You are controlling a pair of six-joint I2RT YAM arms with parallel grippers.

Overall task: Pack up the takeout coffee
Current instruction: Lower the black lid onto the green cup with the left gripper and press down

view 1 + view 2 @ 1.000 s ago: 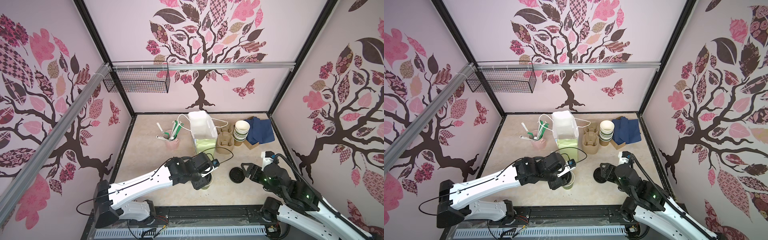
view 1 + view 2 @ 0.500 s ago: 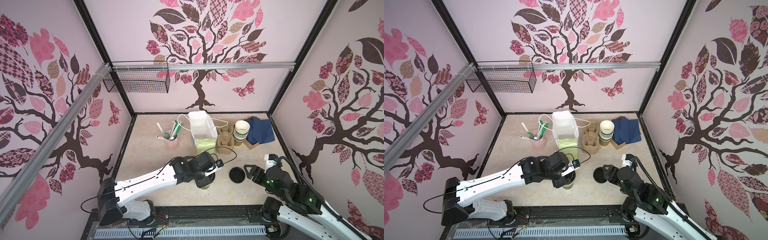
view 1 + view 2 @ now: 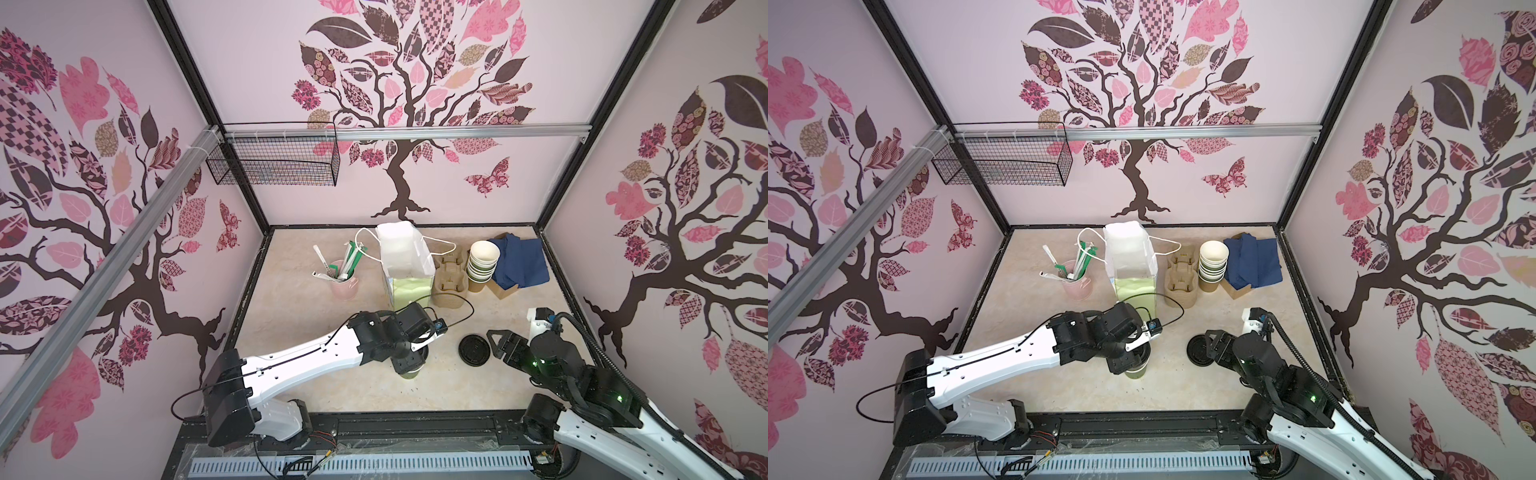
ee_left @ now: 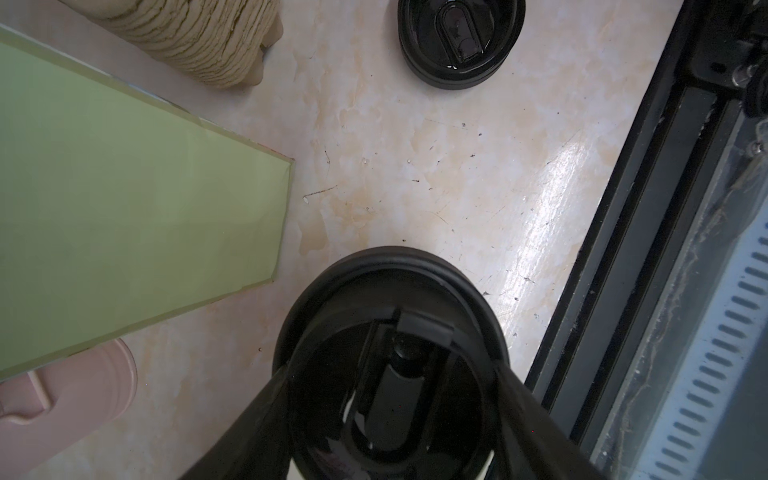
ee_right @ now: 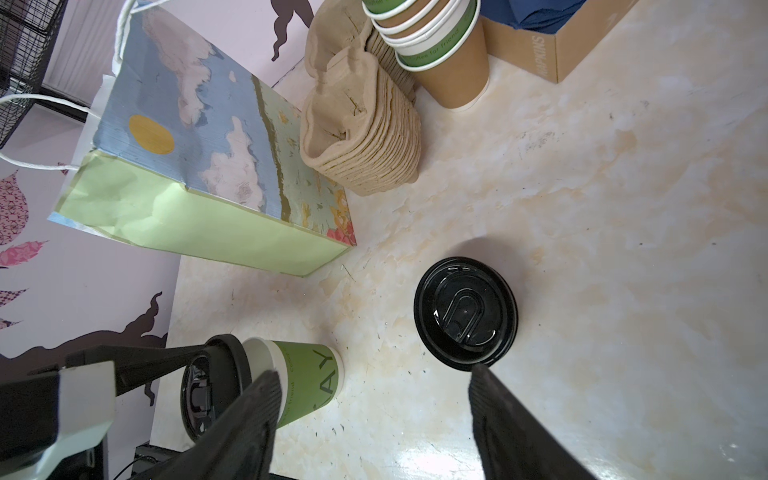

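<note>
My left pincer [image 4: 392, 370] pinches the lidded top of the takeout coffee [image 5: 307, 378], one finger on each side. The cup stands upright on the counter [image 3: 299, 332], near its front edge. My right pincer [image 5: 374, 371] is spread wide and holds nothing. It hovers just beside the loose black lid [image 5: 465, 311], which lies flat to the right of the cup. Farther back stands the open paper bag [image 3: 405, 257]. To its right are a stack of pulp cup carriers [image 3: 449, 278], stacked lidless cups [image 3: 482, 262] and a napkin box [image 3: 505, 291]. A pink mug [image 3: 345, 286] of straws sits left of the bag.
</note>
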